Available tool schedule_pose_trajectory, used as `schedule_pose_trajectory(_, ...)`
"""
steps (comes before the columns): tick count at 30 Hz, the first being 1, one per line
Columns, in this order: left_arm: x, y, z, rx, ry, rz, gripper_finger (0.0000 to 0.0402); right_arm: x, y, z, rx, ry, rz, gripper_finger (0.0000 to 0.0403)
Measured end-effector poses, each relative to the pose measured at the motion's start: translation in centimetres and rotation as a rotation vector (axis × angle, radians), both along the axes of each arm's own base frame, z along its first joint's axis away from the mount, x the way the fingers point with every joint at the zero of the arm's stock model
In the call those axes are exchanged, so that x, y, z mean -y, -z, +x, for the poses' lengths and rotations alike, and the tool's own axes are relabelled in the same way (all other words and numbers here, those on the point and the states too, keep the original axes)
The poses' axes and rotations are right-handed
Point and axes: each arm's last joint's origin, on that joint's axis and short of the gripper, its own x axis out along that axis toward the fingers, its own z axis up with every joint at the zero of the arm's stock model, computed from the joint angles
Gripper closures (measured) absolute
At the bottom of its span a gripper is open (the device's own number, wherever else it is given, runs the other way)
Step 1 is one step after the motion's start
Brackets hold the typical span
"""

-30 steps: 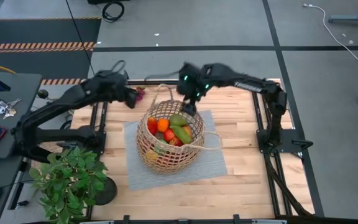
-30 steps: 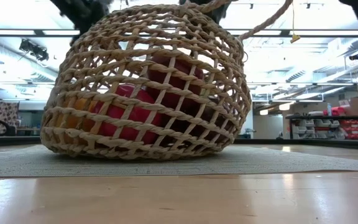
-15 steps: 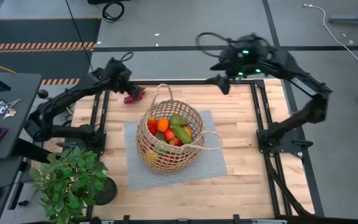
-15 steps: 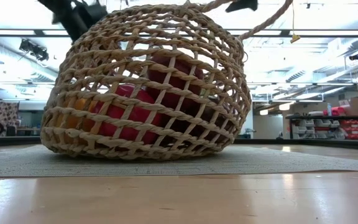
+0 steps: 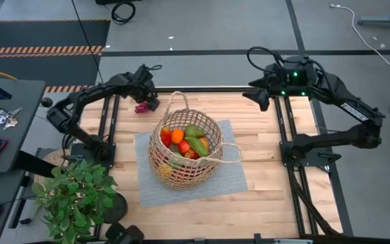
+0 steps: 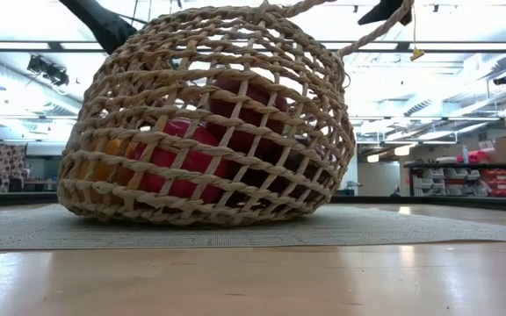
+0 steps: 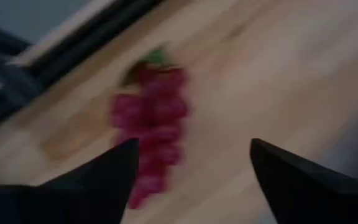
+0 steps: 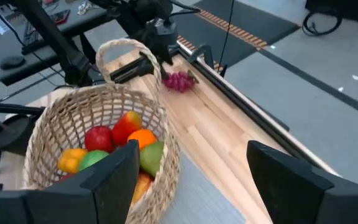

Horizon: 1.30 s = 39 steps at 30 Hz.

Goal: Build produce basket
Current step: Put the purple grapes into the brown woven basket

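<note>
Wooden counter [image 5: 263, 196] carries the basket [image 5: 185, 152] on a grey mat, produce [image 5: 185, 141] piled inside. One grape bunch [image 5: 143, 106] lies outside, near the far left edge. The left pincer [image 5: 147, 91] hangs just above it, fingers spread and empty, the bunch's long axis running between them. The right pincer [image 5: 259, 100], open too, waits well apart.

The light wooden table [image 5: 263, 183] carries a grey woven mat [image 5: 232, 177] — the wicker basket [image 5: 162, 163] rests on it. A purple grape bunch [image 5: 143, 106] lies on bare wood near the far edge.
</note>
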Motion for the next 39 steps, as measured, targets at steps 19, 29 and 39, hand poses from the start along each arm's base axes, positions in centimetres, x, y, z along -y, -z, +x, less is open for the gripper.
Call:
schedule_pose_trajectory(19, -2.2, 6.7, 0.9, -0.288, 0.064, -0.053, 0.0065, -2.6, 1.4, -4.9, 0.243, 0.050, 0.088, 0.0126)
schedule_pose_trajectory(29, -2.4, 6.7, 0.8, -0.298, 0.074, -0.040, 0.0125, -2.9, 1.2, -5.3, 0.260, 0.041, 0.097, 0.0156)
schedule_pose_trajectory(39, -2.1, 6.6, 0.6, -0.324, 0.098, -0.060, 0.0253, -2.9, 1.2, -5.3, 0.257, 0.037, 0.088, 0.0171)
